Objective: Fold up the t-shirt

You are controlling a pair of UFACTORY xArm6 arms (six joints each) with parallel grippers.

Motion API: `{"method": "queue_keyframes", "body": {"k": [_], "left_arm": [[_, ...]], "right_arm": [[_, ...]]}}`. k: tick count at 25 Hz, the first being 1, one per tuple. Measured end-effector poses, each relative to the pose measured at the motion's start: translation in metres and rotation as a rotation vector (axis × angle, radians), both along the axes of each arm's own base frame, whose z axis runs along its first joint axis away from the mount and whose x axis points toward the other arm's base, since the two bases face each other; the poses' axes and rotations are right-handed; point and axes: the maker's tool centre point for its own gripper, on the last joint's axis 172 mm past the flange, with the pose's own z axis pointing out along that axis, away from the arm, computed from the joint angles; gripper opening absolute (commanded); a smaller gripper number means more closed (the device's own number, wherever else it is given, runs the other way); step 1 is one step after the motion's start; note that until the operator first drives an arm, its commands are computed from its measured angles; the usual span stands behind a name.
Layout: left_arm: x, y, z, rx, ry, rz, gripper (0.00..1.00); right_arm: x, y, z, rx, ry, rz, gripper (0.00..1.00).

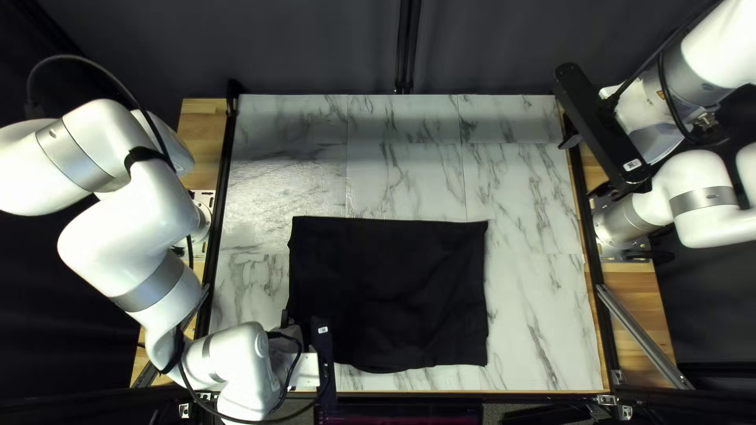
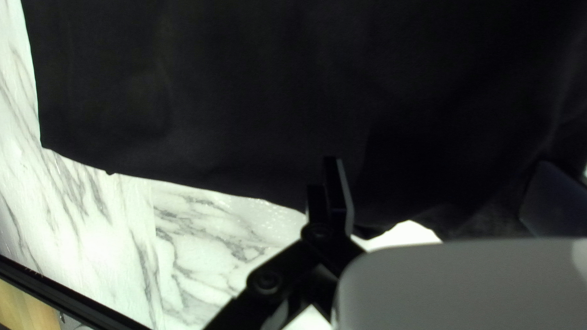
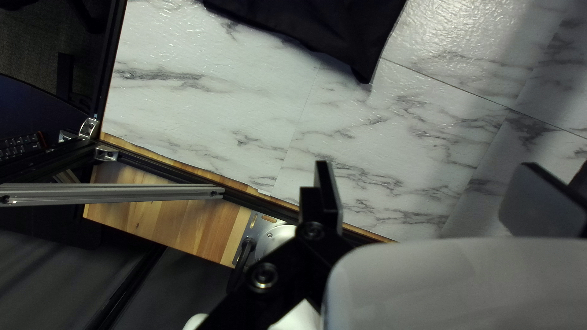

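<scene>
Marble-patterned panels cover the table [image 1: 535, 197], whose far edge meets a dark curtain [image 1: 315, 47]; wooden strips [image 1: 203, 130] run along its left and right sides. Toward the near edge, around the middle of the top left view, the black t-shirt [image 1: 390, 291] lies spread in a roughly rectangular shape; its near hem curves outward. Over its near left part is the left end effector [image 1: 324, 354], released, its 2 fingers [image 2: 337, 189] wide apart above the dark cloth; whether either touches it, I cannot tell. The right end effector [image 1: 584, 166] is raised by the table's right edge, also released, its 2 fingers well separated; 1 corner of the t-shirt lies well ahead of them.
</scene>
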Motion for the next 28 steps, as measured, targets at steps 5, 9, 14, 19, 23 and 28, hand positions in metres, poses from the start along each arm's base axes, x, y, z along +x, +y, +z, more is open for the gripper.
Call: {"method": "queue_keyframes", "body": {"k": [5,9,14,19,23,28], "left_arm": [[-0.014,0.002,0.005,0.011,0.012,0.011,1.0],[-0.021,0.0,0.013,0.024,0.016,0.017,1.0],[-0.016,-0.01,0.028,0.038,0.014,0.004,1.0],[-0.007,-0.018,0.036,0.046,0.004,-0.019,1.0],[0.002,-0.015,0.04,0.052,-0.002,-0.033,1.0],[0.014,0.005,0.051,0.051,-0.001,-0.053,1.0]], "right_arm": [[0.0,0.0,0.0,0.0,0.0,0.0,1.0],[0.0,0.0,0.0,0.0,0.0,0.0,1.0],[0.0,0.0,0.0,0.0,0.0,0.0,1.0],[0.0,0.0,0.0,0.0,0.0,0.0,1.0],[0.0,0.0,0.0,0.0,0.0,0.0,1.0],[0.0,0.0,0.0,0.0,0.0,0.0,1.0]]}}
